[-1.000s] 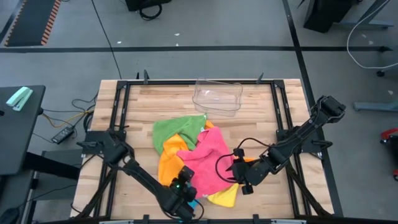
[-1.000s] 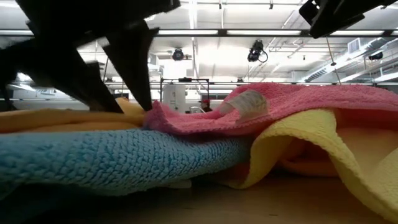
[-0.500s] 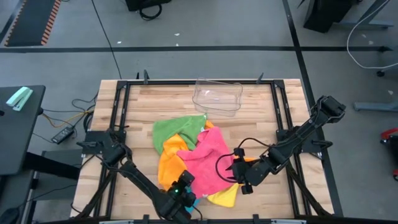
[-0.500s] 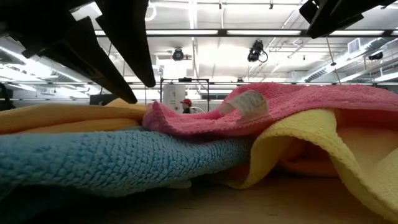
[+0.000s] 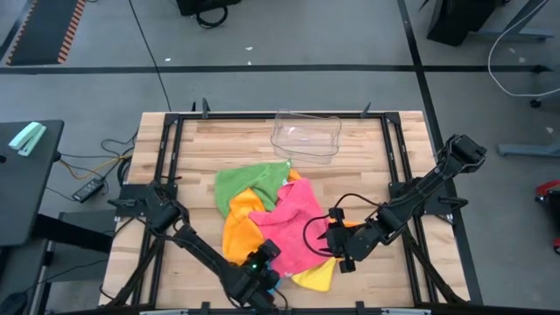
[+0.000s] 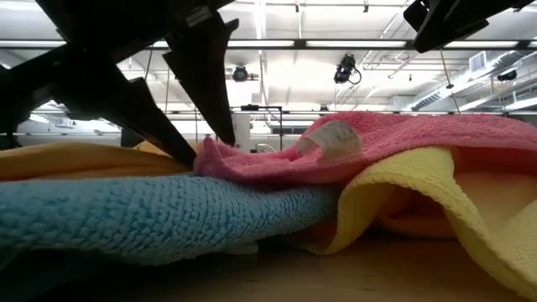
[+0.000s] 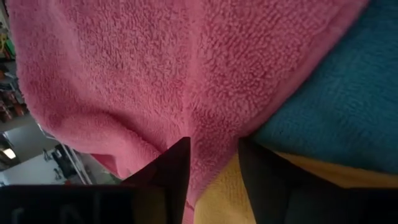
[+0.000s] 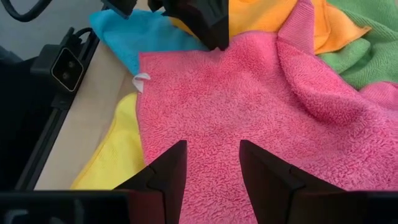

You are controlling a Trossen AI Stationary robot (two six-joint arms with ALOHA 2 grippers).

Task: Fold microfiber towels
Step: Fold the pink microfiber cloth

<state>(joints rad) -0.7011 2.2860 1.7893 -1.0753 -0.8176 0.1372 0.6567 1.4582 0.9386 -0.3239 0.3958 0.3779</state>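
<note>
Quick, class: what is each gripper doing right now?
Left gripper: open, fingers astride the pink towel edge.
Right gripper: open, over the pink towel, holding nothing.

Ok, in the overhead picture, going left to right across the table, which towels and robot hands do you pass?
Green towel → orange towel → left hand at the pile's near edge → pink towel → yellow towel → right hand over the pink towel's right edge.
</note>
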